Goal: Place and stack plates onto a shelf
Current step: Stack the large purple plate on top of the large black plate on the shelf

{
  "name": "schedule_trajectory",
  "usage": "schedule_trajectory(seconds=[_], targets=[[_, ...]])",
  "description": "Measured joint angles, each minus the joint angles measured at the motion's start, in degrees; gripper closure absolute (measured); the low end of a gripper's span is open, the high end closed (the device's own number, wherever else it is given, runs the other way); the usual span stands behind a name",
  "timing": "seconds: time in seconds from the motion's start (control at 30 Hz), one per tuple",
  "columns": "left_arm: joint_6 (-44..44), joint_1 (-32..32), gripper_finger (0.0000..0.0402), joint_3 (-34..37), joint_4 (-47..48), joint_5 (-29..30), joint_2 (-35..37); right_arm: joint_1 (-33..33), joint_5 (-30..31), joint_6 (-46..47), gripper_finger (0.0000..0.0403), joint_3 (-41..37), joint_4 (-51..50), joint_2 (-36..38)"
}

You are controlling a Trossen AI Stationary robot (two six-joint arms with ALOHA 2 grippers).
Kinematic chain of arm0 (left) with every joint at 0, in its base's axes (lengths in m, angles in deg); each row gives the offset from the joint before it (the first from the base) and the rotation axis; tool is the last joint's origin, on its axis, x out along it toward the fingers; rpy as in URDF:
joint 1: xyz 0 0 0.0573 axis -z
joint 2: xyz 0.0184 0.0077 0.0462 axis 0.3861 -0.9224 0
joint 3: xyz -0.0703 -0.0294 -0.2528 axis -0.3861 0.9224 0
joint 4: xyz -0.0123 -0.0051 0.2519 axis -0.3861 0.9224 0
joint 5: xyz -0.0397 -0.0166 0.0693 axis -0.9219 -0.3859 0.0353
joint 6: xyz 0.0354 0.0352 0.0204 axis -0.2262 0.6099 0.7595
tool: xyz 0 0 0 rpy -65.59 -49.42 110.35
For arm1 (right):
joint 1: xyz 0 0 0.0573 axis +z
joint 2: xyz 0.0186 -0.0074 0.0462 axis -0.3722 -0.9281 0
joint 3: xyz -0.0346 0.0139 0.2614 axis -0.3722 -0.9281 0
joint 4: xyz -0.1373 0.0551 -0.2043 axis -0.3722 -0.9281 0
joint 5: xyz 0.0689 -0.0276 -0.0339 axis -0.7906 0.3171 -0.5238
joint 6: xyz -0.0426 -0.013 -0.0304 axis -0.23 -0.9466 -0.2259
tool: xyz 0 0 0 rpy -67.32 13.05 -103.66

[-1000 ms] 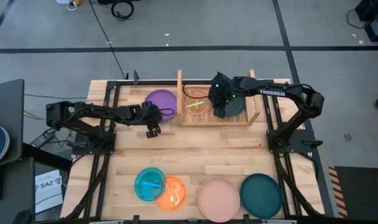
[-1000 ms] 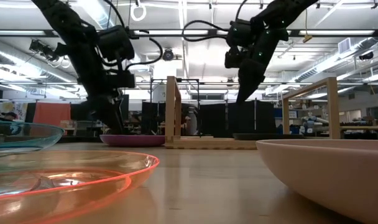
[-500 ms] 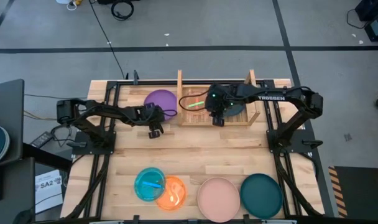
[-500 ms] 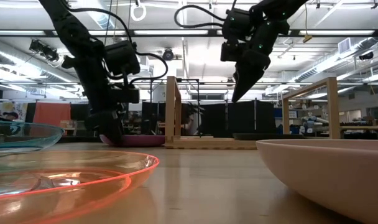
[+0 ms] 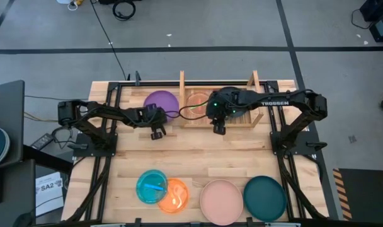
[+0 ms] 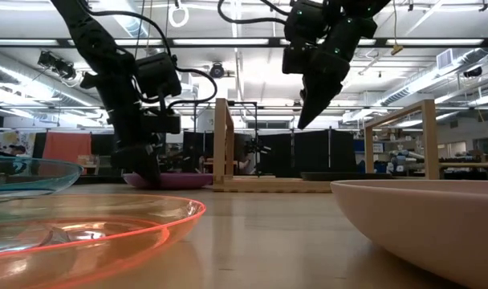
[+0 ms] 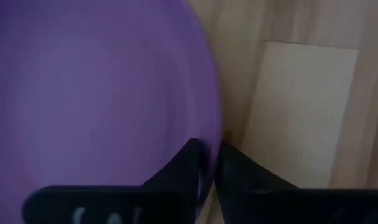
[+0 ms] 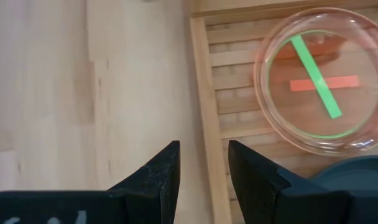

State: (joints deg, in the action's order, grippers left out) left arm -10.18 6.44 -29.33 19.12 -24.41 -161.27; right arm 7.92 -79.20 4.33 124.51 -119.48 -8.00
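The purple plate point(image 5: 164, 101) lies flat on the table just left of the shelf point(image 5: 190, 122). My left gripper point(image 5: 155, 116) is down at its near-left rim and shut on it point(image 7: 209, 152). On the shelf's slats sits a translucent reddish plate point(image 8: 319, 81) holding a green and a red strip, with a dark plate point(image 8: 357, 180) beside it. My right gripper point(image 5: 218, 128) hangs open over the middle of the shelf's near edge, high above the wood in the low view point(image 6: 307, 112), with nothing between its fingers. My left gripper has the purple plate's rim point(image 7: 215, 134) between its two fingers, one finger point(image 7: 188, 163) over the inside of the plate and one point(image 7: 239, 163) outside it over the table. The fingers slant down from the table's left. The plate's underside stays on the table point(image 6: 176, 181).
Along the table's near edge lie a translucent blue plate point(image 5: 152, 185), an orange one point(image 5: 176, 195) overlapping it, a pink plate point(image 5: 221, 200) and a teal plate point(image 5: 264, 197). The shelf's left upright side board stands between the grippers, the right one under the right arm.
My left gripper has sunk onto the purple plate's near-left rim. My right gripper has swung from over the shelf's middle toward the table's near edge, to the middle of the shelf's near edge, staying high and open.
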Motion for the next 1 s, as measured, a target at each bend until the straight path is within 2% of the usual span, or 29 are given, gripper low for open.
schedule_trajectory(seconds=[0.13, 0.47, 0.7, 1.0], targets=[[-2.01, 0.08, 0.0385, -0.07, 0.57, 1.04, 0.05, 1.2, 0.0, -0.04, 0.0262, 0.0, 0.0, 0.0], [-8.35, 3.64, 0.0385, 0.15, 3.58, 11.04, 2.51, 2.95, -0.02, 0.45, 0.0262, 0.0, 0.05, 0.02], [-13.59, 7.83, 0.0385, 0.2, 6.93, 17.34, 6.57, 2.93, 0.02, 10.18, 0.0262, 0.0, 1.11, 0.02], [-15.51, 14.72, 0.0385, 0.15, 8.66, 26.83, 13.4, 2.77, 0.42, 14.66, 0.0262, -0.02, 3.2, 0.04]])
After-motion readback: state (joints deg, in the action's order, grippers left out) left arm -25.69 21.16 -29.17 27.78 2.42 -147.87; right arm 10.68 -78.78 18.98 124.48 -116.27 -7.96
